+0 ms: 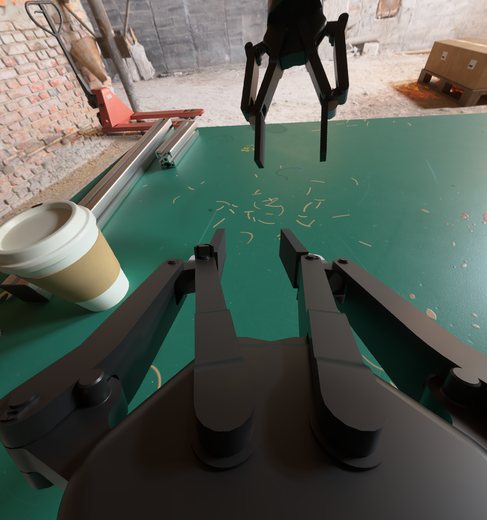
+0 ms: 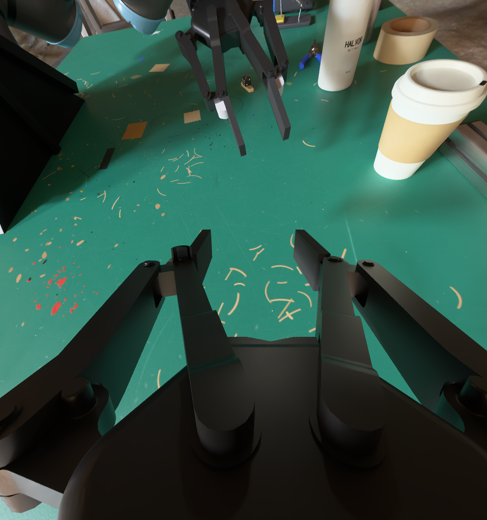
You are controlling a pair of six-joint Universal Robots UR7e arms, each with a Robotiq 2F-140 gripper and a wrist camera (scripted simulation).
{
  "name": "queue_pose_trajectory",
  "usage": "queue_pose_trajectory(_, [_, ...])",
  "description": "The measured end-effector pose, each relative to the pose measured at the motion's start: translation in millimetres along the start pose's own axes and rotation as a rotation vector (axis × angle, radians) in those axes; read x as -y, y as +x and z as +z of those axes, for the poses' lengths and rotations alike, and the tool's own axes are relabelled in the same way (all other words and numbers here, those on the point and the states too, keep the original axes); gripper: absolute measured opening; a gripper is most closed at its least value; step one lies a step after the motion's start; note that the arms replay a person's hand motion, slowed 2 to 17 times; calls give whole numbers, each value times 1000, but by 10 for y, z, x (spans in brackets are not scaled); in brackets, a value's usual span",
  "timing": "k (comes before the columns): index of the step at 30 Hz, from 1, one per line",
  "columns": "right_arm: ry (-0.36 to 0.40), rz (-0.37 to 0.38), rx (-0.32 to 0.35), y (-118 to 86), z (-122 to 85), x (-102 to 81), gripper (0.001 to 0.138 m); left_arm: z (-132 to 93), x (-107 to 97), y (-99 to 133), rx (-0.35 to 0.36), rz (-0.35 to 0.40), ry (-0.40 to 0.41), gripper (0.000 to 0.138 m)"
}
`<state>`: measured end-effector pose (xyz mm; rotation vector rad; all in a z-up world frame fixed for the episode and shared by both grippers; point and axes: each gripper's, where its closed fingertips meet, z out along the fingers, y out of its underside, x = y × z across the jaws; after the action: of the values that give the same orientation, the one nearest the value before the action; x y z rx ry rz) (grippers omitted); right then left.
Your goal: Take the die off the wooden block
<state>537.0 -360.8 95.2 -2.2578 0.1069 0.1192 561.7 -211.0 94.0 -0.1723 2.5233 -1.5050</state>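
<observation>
Only the right wrist view catches the die (image 2: 246, 80) atop the wooden block (image 2: 248, 87), at twelve o'clock; both the left gripper (image 1: 252, 233) and the right gripper (image 2: 252, 235) gape wide, holding nothing.

Left wrist camera: my left gripper (image 1: 252, 239) hung open over the green table (image 1: 391, 174).

Nothing sat between its fingers, only tan scratch marks on the mat. A lidded paper coffee cup (image 1: 56, 253) stood to my left, beside aluminium rails (image 1: 141, 174) at the table edge. The right gripper (image 1: 291, 161) hovered opposite, fingers apart and empty. Beyond were a red pallet jack (image 1: 118, 109) and cardboard boxes (image 1: 467, 64).
</observation>
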Motion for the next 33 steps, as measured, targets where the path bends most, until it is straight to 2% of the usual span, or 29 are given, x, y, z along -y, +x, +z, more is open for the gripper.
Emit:
queue_pose_trajectory(10, [-80, -9, 39, 147, 146, 22, 71, -103, -19, -72, 23, -48, 58, 52])
queue_pose_trajectory(22, [-169, -23, 68, 263, 388, -36, 61, -136, -69, -146, 50, -78, 54, 53])
queue_pose_trajectory(33, [-224, -42, 90, 273, 554, -71, 62, -139, -61, -167, 67, -84, 47, 53])
